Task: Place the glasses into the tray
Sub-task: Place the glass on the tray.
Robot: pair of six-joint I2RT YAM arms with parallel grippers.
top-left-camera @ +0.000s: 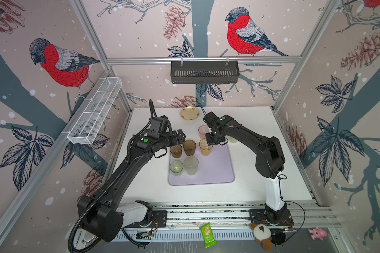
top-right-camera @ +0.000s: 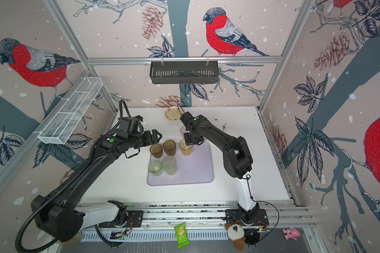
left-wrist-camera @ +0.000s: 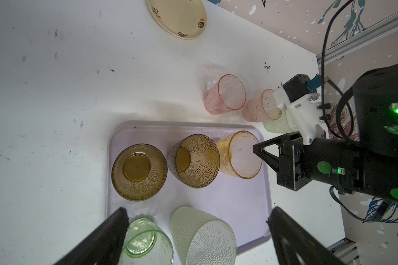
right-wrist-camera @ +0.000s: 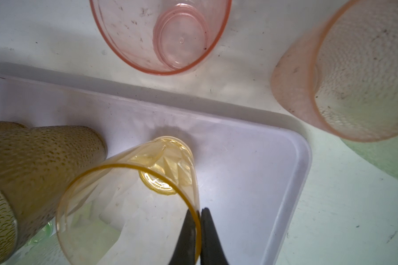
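Amber glass (right-wrist-camera: pixel 129 202) is in the tray (right-wrist-camera: pixel 251 160) near a corner. It looks light, thin and slippery. My right pincer (right-wrist-camera: pixel 199 213) pinches its rim shut, so I'd hold gently. My left pincer (top-left-camera: pixel 177 136) is wide open and empty.

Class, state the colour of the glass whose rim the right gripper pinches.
Amber, a clear yellow-orange. The glass shows best in the right wrist view.
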